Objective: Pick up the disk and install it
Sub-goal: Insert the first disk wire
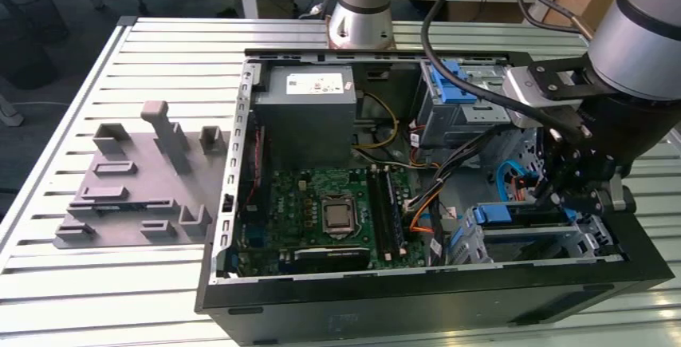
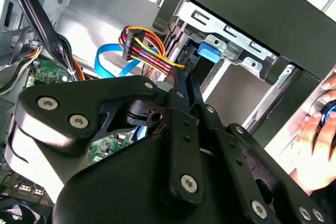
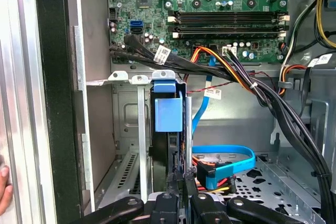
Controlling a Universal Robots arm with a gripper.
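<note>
An open black computer case (image 1: 426, 303) lies on a slatted metal counter (image 1: 159, 52). Inside, a green motherboard (image 1: 319, 219) with its processor socket (image 1: 338, 213) sits beside the end effector (image 1: 569, 191), toward the exterior view's left. A grey power supply box (image 1: 309, 116) with a white sticker stands beyond the board. A silver drive cage (image 3: 136, 129) with a blue latch (image 3: 168, 114) sits just ahead of the end effector in the first wrist view, with a blue ribbon cable (image 3: 231, 163) and a bundle of coloured wires (image 2: 147, 51) close by. A grey plastic fixture (image 1: 139, 179) rests on the counter, well apart from the end effector, outside the case.
</note>
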